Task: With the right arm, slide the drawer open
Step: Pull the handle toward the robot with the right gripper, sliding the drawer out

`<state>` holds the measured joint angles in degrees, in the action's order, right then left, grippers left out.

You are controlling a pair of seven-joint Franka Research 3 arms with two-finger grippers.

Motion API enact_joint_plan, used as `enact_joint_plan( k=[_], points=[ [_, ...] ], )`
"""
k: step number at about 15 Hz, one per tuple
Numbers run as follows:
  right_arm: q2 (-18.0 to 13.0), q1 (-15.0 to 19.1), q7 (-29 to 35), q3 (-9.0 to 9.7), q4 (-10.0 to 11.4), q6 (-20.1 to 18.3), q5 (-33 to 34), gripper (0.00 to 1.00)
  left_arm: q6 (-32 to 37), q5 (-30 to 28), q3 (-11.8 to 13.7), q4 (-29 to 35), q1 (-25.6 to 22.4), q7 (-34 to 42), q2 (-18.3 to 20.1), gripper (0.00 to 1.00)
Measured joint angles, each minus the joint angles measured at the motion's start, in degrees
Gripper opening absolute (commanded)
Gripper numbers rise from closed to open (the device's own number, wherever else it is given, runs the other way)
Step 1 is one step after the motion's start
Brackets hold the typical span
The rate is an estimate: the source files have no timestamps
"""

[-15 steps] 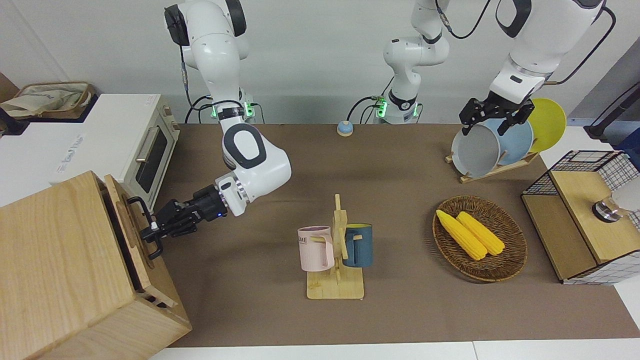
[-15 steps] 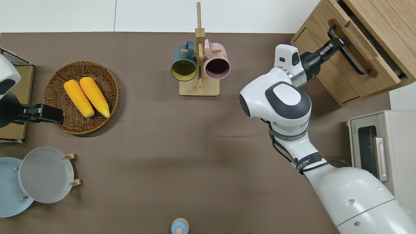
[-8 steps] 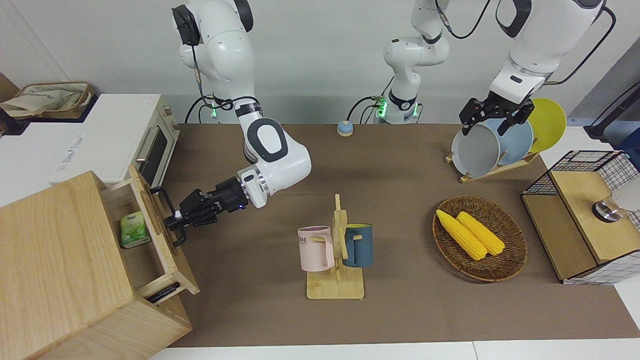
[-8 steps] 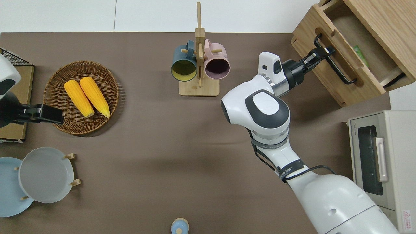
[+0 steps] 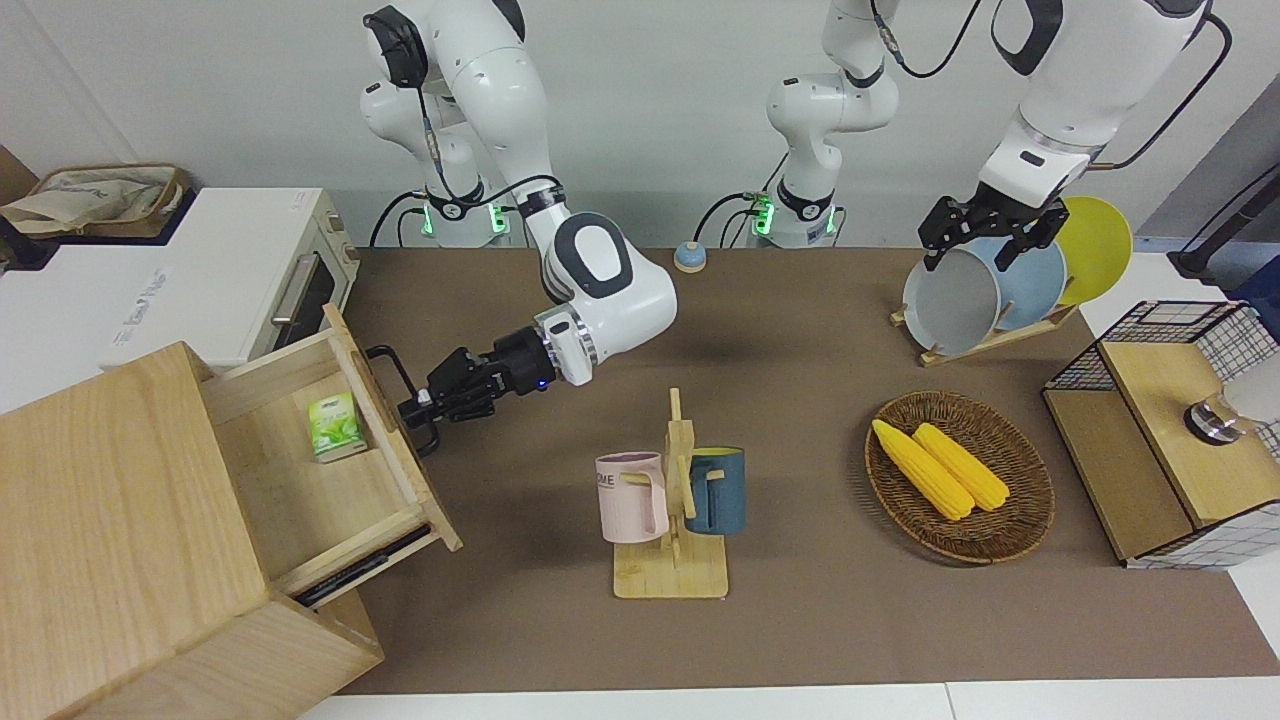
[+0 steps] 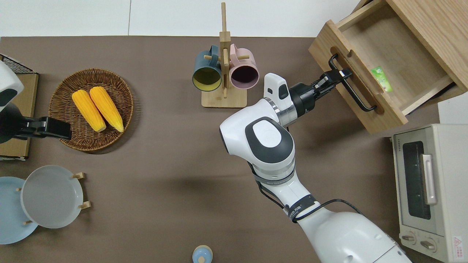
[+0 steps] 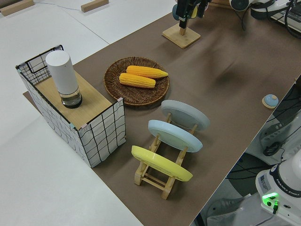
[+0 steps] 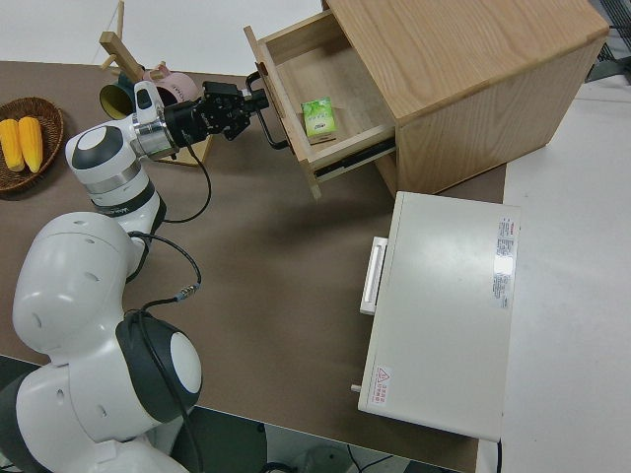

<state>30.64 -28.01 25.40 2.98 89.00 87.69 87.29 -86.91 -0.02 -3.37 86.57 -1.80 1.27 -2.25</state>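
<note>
At the left of the front view, the wide shallow light-wood drawer [image 5: 330, 470] stands pulled well out of the big pale wooden box cabinet [image 5: 120, 530], a small green packet [image 5: 335, 425] lying inside. The right arm's black two-finger gripper [image 5: 418, 405] has its fingers clamped on the drawer's black metal bar handle [image 5: 400, 395]. At the upper right, the left arm's gripper [image 5: 985, 235] is parked; its fingers are open.
</note>
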Motion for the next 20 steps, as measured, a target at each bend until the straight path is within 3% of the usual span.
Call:
enact_joint_plan(
  k=[9,20],
  points=[
    [-0.04,-4.63,0.04,0.61,-0.01,-4.63,-2.28,0.000,0.00,0.00,0.00,0.00,0.00,0.00,0.00,0.99],
    [-0.05,-7.43,0.10,1.51,-0.07,-7.14,-3.73,0.000,0.00,0.00,0.00,0.00,0.00,0.00,0.00,0.99]
  ],
)
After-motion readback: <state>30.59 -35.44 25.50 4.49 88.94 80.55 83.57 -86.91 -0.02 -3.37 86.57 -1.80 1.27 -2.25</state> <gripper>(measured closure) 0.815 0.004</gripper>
